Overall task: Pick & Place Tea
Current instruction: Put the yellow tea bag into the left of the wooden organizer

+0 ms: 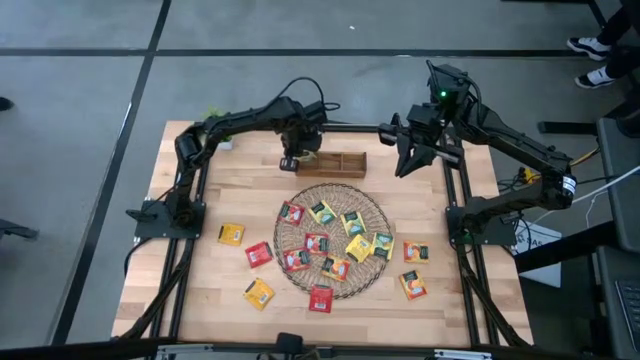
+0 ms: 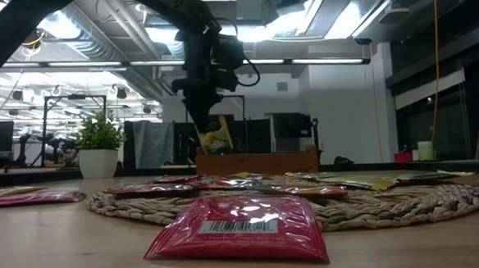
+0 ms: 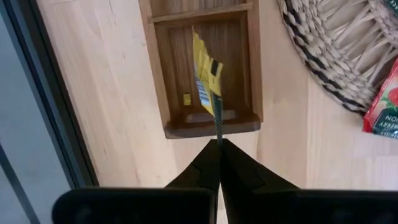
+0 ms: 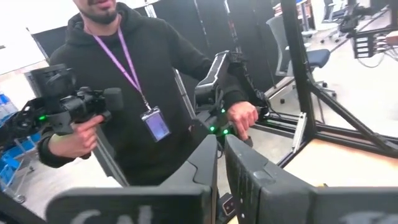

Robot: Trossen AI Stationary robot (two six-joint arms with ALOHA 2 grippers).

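Several red, yellow and orange tea sachets lie flat on the round wicker mat (image 1: pixel 333 238) and on the table around it; a red one (image 2: pixel 240 224) lies nearest in the low view. My left gripper (image 1: pixel 290 160) (image 2: pixel 203 111) is shut on a yellow sachet (image 3: pixel 205 78) and hangs above the left end compartment of the wooden tray (image 1: pixel 326 164) (image 3: pixel 205 62) at the mat's far side. My right gripper (image 1: pixel 403 168) (image 4: pixel 221 142) is shut and raised, off the tray's right end, with nothing between its fingers. My left gripper pinches the yellow sachet by its upper edge (image 3: pixel 217 132) between the two fingertips, coming from above and pointing down. The sachet (image 2: pixel 215 135) hangs edge-on below the fingers, lifted clear, with its lower end just above the tray's end compartment.
A small potted plant (image 2: pixel 98 143) stands at the table's far left corner. Loose sachets lie left (image 1: pixel 231 234) and right (image 1: pixel 415 251) of the mat. A person with a hand-held device (image 4: pixel 62 112) stands beyond the table in the right wrist view.
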